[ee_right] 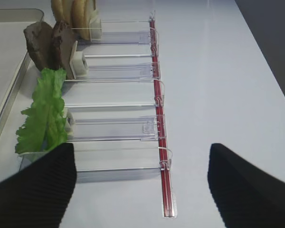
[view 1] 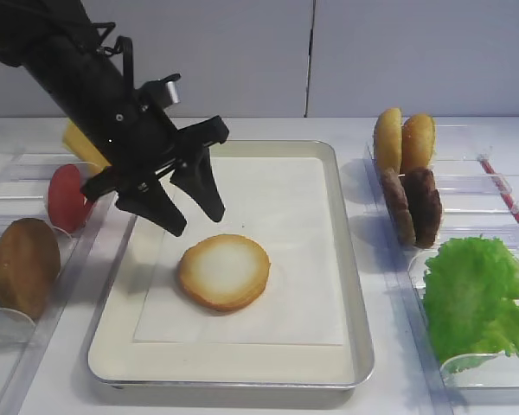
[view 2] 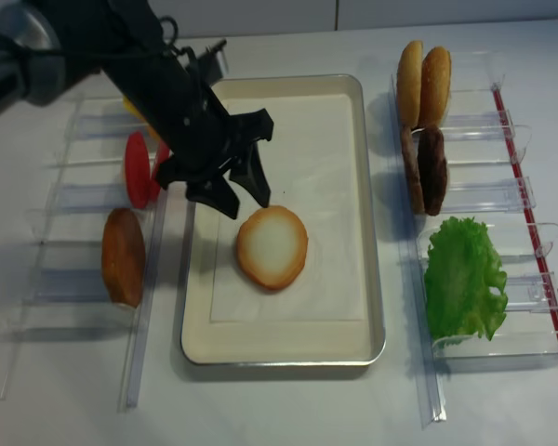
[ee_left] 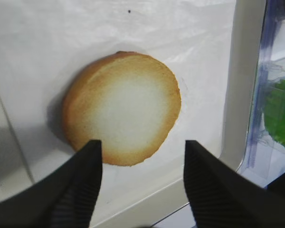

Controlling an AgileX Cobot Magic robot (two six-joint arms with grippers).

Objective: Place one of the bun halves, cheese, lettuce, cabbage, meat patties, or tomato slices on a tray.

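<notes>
The tray (view 1: 346, 259) holds a white paper sheet (view 1: 285, 207), and on it lies one of the bun halves (view 1: 224, 271), pale face up. Clear bins (view 1: 467, 186) on the right carry the golden bun pair (view 1: 404, 140), the meat patties (view 1: 412, 206) and the lettuce (view 1: 476, 298); on the left stand the tomato slices (view 1: 66, 198) and a brown bun half (view 1: 24, 265). The left hand (view 1: 195, 214) hangs just above the bun, fingers spread, holding nothing. The right hand (ee_right: 142, 183) appears only in the right wrist view, spread wide over the table (ee_right: 218, 71).

Bright even light, soft shadows, slight blur
</notes>
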